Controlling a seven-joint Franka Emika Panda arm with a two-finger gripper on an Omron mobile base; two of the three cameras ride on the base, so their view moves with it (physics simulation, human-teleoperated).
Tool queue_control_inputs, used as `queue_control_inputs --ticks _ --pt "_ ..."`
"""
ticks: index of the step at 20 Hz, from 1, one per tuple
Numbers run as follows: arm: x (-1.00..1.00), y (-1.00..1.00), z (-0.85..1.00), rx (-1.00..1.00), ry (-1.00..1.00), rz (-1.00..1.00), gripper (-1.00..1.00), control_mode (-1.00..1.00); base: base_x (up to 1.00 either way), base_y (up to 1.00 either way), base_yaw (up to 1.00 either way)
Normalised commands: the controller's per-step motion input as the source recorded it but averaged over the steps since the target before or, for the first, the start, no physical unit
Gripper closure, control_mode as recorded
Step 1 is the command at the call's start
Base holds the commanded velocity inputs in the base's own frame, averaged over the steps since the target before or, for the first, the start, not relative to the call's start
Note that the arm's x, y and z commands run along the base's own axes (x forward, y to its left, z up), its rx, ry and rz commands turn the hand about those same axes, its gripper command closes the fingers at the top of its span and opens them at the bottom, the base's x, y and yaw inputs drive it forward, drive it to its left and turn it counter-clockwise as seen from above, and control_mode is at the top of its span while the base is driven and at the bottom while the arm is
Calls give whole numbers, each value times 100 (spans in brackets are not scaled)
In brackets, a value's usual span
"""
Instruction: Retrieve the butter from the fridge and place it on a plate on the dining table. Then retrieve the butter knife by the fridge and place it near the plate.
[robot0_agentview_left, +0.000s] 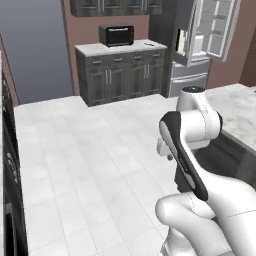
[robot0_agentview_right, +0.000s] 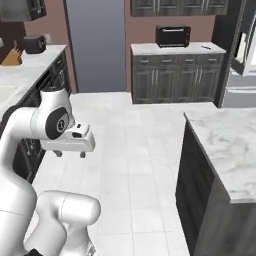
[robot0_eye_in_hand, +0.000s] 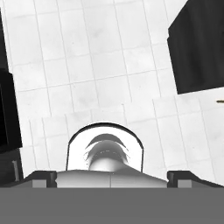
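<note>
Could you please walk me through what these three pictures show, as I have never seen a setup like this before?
This is a simulated kitchen with a white robot arm on a base that can drive. Two pictures come from cameras on the base, behind the arm to its left and right, looking forward over it. The third comes from a camera on the hand, looking down at the white tiled floor; the gripper is open, its two dark finger tips wide apart at the bottom, and it holds nothing.

At the far wall a grey fridge stands with a door swung open. Beside it is a marble counter carrying a black toaster oven and a small dark butter knife. Close on the robot's right is the marble-topped dining table.
</note>
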Motion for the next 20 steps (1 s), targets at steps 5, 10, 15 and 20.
queue_control_inputs --ticks 5,10,15,20 --pt "0 0 0 0 0 0 -100 100 100 42 -29" --pt "0 0 0 0 0 0 -100 100 100 38 -30" --pt "0 0 0 0 0 0 -100 100 100 56 -31" --pt "0 0 0 0 0 0 -100 100 100 63 -31"
